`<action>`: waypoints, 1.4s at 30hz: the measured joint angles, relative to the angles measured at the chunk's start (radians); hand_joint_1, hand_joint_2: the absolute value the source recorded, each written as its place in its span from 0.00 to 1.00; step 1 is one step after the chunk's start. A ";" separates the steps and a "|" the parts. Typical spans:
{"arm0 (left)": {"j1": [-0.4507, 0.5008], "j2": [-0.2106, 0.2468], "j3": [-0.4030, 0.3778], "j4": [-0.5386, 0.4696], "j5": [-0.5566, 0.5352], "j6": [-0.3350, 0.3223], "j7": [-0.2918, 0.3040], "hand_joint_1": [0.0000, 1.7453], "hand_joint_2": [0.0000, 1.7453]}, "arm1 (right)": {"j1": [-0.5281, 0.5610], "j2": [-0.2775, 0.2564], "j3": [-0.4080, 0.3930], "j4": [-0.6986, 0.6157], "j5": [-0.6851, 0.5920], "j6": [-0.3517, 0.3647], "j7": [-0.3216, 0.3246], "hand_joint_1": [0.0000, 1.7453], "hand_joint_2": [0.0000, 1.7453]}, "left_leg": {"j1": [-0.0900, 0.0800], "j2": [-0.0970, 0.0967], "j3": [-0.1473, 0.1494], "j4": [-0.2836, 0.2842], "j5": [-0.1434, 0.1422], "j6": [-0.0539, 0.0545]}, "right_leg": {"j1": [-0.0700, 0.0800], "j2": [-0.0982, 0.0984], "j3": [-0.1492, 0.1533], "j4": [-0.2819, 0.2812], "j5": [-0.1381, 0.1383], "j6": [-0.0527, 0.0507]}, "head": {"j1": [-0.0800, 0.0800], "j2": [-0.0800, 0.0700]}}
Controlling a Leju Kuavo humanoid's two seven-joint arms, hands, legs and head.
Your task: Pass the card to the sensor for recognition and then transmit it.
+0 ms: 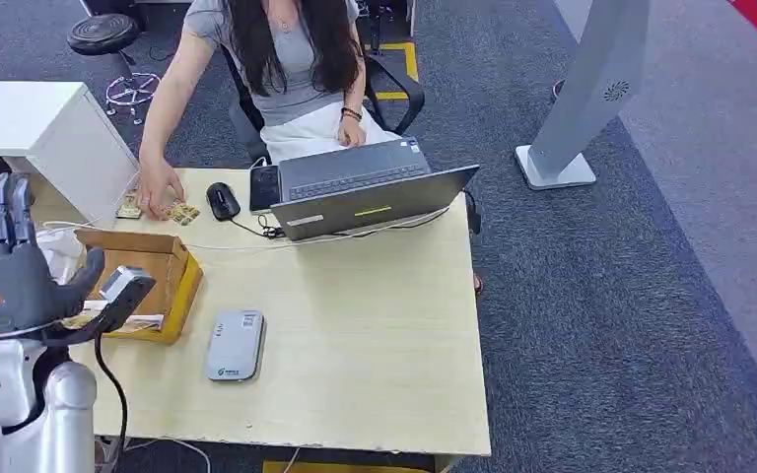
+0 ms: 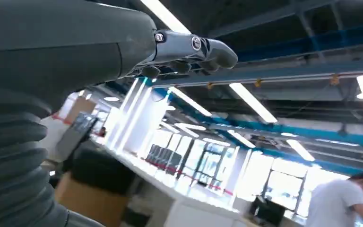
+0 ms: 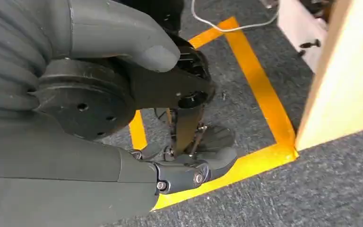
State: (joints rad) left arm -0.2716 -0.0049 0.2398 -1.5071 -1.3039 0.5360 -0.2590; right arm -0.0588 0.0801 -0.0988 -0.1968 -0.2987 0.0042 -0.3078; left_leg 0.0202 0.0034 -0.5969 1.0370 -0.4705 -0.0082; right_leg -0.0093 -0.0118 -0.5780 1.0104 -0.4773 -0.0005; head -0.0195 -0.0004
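My left hand (image 1: pixel 10 271) is raised above the table's near left corner, fingers straight up and spread, holding nothing. In the left wrist view the left hand (image 2: pixel 75 52) points up at the ceiling with its fingers (image 2: pixel 194 49) extended. The grey-white card sensor (image 1: pixel 235 345) lies flat on the table, to the right of that hand. An open cardboard box (image 1: pixel 163 258) sits between them with pale cards (image 1: pixel 136 321) at its near side. My right hand (image 3: pixel 123 170) hangs beside the table above the carpet, thumb (image 3: pixel 142 47) and fingers apart, holding nothing.
A person sits at the far side, one hand (image 1: pixel 161 192) resting on small cards (image 1: pixel 183 213) at the table's far left. A mouse (image 1: pixel 223 200), phone (image 1: pixel 264 187) and open laptop (image 1: pixel 365 192) lie in front of them. A white cabinet (image 1: pixel 49 128) stands left; yellow floor tape (image 3: pixel 260 90) lies below.
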 joint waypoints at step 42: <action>-0.236 0.107 -0.188 0.267 -0.103 -0.013 0.132 0.00 1.00 | 0.002 0.010 0.034 0.001 0.047 0.000 0.036 0.00 1.00 | 0.000 0.003 -0.003 0.000 -0.001 0.001 | 0.000 0.004 -0.004 -0.001 0.000 0.001 | 0.000 0.000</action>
State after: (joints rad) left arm -0.5075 0.1019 0.0523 -1.2402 -1.4069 0.5230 -0.1266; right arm -0.0573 0.0904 -0.0645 -0.1961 -0.2514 0.0042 -0.2716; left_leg 0.0199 0.0063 -0.6001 1.0374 -0.4716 -0.0075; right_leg -0.0094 -0.0079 -0.5821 1.0095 -0.4774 0.0006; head -0.0195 -0.0004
